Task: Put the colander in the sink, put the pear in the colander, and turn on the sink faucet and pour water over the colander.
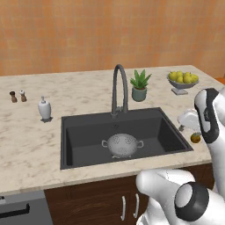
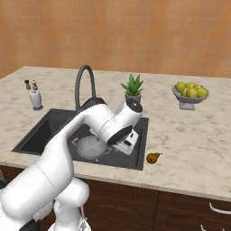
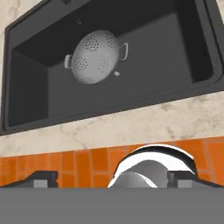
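Where the dark charcoal rectangular sink [image 1: 74, 140] is set into the beige marbled table [image 1: 26, 149], the silver-grey perforated metal colander [image 1: 122, 145] sits upright on the basin floor. No water runs from the tall dark grey gooseneck faucet [image 1: 118, 88]. The small yellow-orange pear [image 2: 153, 158] lies on the table just right of the sink. My pincer [image 3: 111, 179] is spread, empty, above the sink's front edge.

Colander [image 1: 122, 144] in sink [image 1: 83, 127]; pear [image 2: 153, 158] seemingly on counter [image 2: 189, 149] right of it
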